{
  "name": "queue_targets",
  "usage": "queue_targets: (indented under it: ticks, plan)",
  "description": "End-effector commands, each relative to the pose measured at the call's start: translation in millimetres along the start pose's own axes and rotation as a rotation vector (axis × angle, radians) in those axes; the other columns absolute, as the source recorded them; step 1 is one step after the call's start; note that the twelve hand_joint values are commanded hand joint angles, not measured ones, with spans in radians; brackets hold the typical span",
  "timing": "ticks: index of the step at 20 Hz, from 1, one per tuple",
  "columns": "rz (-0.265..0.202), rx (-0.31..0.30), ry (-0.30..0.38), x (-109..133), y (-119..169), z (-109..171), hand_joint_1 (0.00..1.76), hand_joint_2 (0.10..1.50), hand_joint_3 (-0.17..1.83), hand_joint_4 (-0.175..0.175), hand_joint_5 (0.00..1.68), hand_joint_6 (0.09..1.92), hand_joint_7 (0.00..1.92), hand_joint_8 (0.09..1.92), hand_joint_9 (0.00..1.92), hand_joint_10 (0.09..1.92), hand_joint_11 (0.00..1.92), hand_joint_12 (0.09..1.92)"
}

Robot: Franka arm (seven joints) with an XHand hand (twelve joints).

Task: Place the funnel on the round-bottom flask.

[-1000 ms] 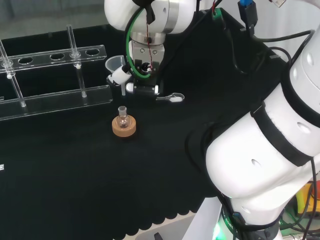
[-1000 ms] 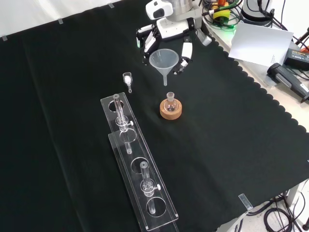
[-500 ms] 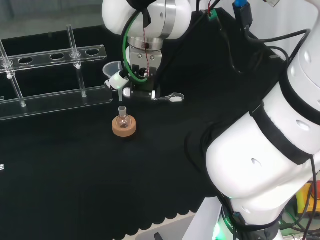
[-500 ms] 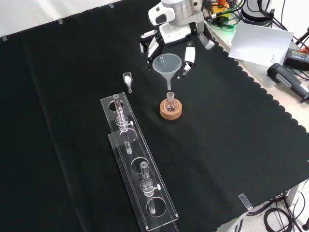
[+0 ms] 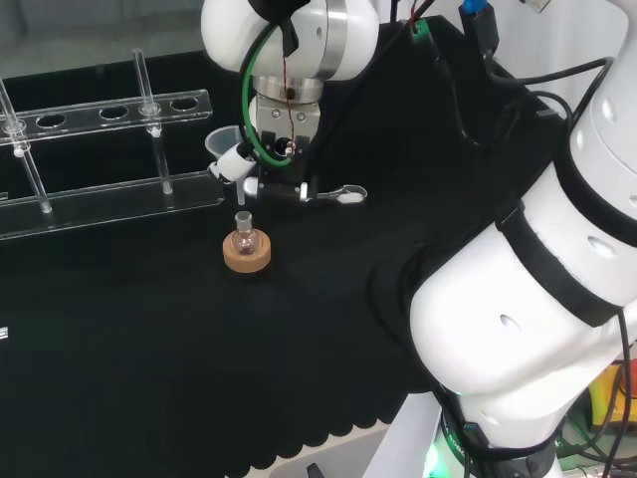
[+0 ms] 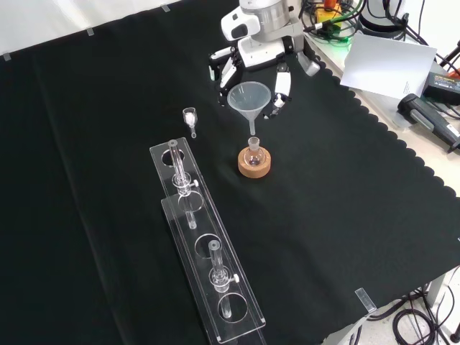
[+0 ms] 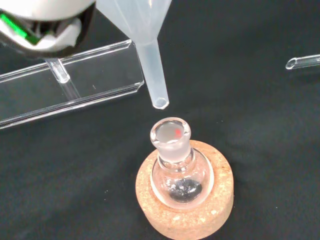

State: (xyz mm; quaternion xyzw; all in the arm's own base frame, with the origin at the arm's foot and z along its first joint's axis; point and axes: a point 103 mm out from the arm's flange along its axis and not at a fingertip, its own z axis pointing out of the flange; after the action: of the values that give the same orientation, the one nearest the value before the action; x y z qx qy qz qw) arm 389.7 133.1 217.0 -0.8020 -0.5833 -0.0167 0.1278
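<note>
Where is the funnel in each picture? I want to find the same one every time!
Head view: the funnel is left of the hand, above the flask.
Front view: the funnel hangs between the fingers near the top, its spout over the flask.
Wrist view: the funnel spout ends just short of the flask mouth.
Shared landmark: the cork ring under the flask.

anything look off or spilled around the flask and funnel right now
Nothing spilled or damaged. The round-bottom flask sits upright in its cork ring. The funnel, held by the hand, hangs with its stem tip just above the flask's mouth, not yet in.
</note>
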Motion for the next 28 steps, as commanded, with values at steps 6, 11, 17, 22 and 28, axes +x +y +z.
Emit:
queue_targets:
  ticks: [6, 11, 17, 22, 28]
  plan:
    - [0.019, -0.023, 0.005, -7.6, -3.5, 16.0, 0.9, 0.49, 0.9, 0.08, 0.87, 0.59, 1.12, 0.58, 0.81, 0.36, 0.0, 1.28]
    - [0.026, -0.038, 0.006, -8.9, -2.9, 15.1, 0.9, 0.49, 0.9, 0.08, 0.87, 0.59, 1.12, 0.58, 0.81, 0.36, 0.0, 1.28]
    - [0.029, -0.046, 0.011, -9.6, 0.3, 14.3, 0.9, 0.49, 0.9, 0.079, 0.87, 0.59, 1.12, 0.58, 0.81, 0.36, 0.0, 1.28]
    - [0.024, -0.045, 0.015, -8.6, 4.0, 15.3, 0.9, 0.49, 0.9, 0.079, 0.87, 0.6, 1.12, 0.58, 0.81, 0.36, 0.0, 1.28]
    - [0.022, -0.038, 0.02, -9.0, 4.7, 17.1, 0.9, 0.49, 0.91, 0.079, 0.86, 0.6, 1.12, 0.58, 0.81, 0.36, 0.0, 1.28]
